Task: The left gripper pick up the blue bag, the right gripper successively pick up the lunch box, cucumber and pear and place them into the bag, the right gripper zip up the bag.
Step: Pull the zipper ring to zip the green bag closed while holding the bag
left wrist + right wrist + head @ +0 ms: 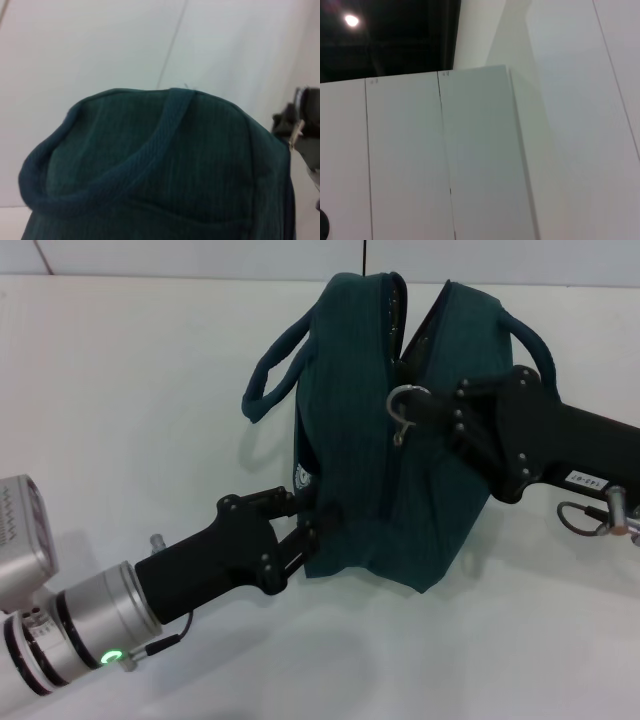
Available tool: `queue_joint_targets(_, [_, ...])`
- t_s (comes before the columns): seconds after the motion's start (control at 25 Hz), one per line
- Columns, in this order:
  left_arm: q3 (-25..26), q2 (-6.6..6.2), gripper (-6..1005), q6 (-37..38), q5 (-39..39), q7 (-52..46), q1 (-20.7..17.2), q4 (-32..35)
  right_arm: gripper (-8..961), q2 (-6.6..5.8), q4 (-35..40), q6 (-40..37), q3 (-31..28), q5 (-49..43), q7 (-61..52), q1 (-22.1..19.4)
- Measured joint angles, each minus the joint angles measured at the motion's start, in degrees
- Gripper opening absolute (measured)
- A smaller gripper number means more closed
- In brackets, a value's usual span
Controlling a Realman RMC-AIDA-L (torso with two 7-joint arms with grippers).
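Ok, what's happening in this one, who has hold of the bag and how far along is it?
The left gripper is partly open at the lower side of the blue bag on the white table. The right gripper is at the bag's side by the metal zipper ring. The top of the zipper gapes open. No lunch box, cucumber or pear is in view.

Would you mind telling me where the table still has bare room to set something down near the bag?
The widest bare stretch of table lies on the robot's left, beyond the bag's loop handle. Another runs along the near edge, in front of the bag. It is crowded at the bag itself: the left gripper is at its lower side, and the right gripper is at the zipper ring.
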State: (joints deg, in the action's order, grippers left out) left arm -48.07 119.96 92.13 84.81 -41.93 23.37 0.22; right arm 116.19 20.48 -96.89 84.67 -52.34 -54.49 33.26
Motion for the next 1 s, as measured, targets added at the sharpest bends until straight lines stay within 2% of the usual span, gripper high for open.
queue_joint_targets(0.32, [-2.8, -0.52, 239, -0.1, 2.6, 0.0, -1.4, 4.5, 3, -0.32, 0.6, 0.0, -0.5, 5.5, 0.6, -1.1])
queue_joint_targets(0.56, [-3.0, -0.43, 62, -0.3, 2.6, 0.1, -2.3, 6.0, 4, -0.28, 0.5, 0.1, -0.8, 5.9, 1.1, -1.2])
queue_joint_targets(0.88, [-2.4, -0.05, 111, 0.5, -1.0, -1.1, -2.6, 5.4, 4, -0.08, 0.8, -0.2, 0.1, 5.4, 1.1, -0.7])
queue_joint_targets(1.0, [-2.5, -0.02, 170, 0.9, -1.1, -3.4, -2.6, 5.4, 4, -0.08, 0.9, -0.1, 0.2, 5.4, 1.2, -0.5])
